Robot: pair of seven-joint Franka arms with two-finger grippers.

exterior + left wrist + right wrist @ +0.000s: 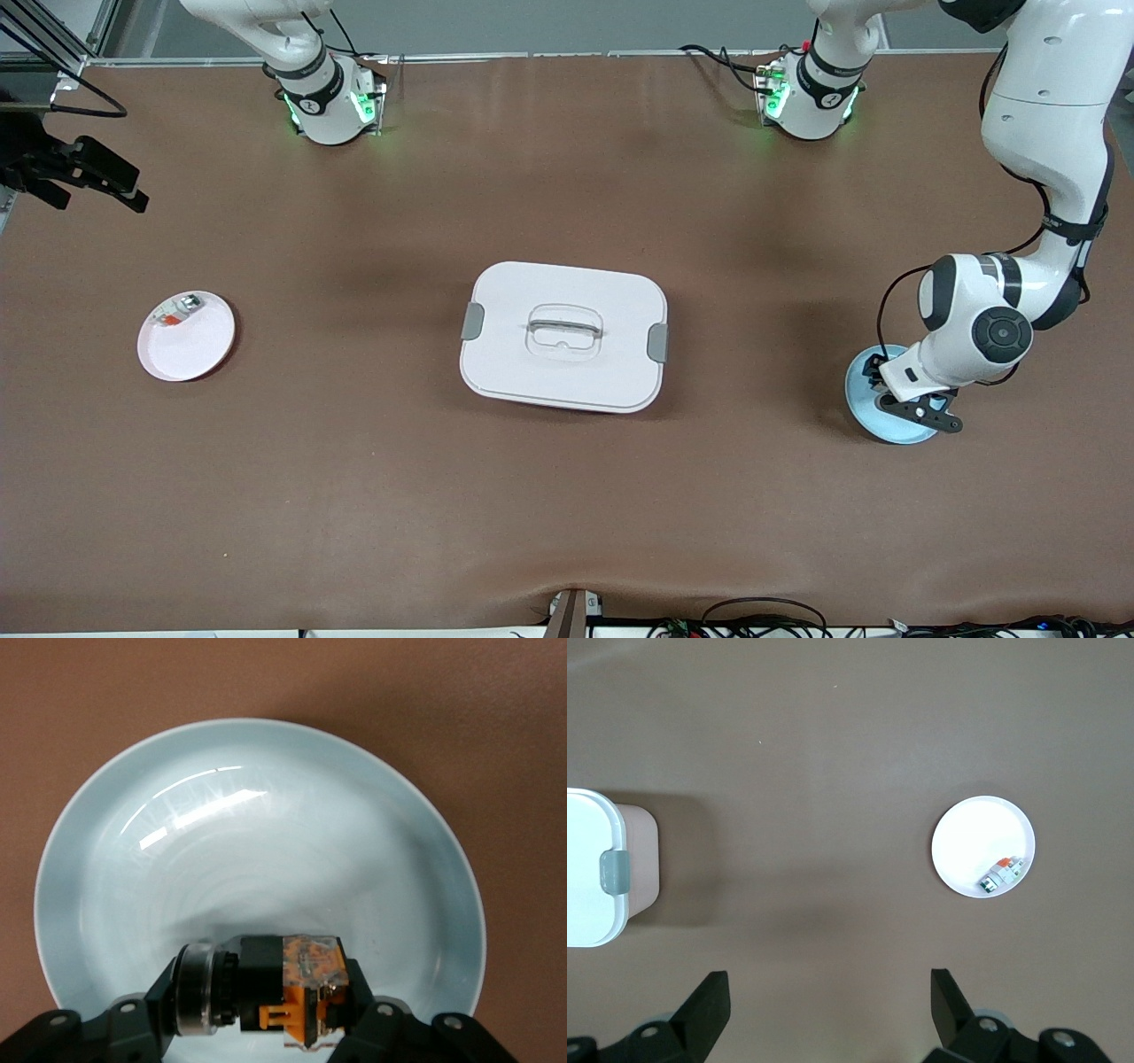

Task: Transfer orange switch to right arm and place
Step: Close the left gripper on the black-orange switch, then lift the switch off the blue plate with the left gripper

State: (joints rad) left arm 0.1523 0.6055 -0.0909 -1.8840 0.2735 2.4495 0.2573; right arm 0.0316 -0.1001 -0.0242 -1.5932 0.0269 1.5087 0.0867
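The brown table [354,496] has a matte, soft-looking cover. In its middle stands the white box [563,335], rounded, with a smooth plastic lid, grey clips and a sunken handle. Toward my right arm's end lies the pink plate [188,347], holding a small clear-silver part [180,311] with a red-orange piece. Toward my left arm's end is the glossy pale blue plate [257,828], shallow and round. My left gripper [266,1014] is down in it, its fingers [146,1014] closed around the orange switch [275,988], a black block with an orange, clear-cased end and a round black knob with a silvery ring at the other. My right gripper [828,1005] waits high over the table, fingers spread apart, holding nothing. I judge the task is at its start: grasp made, but lift, handover and placing all remain.
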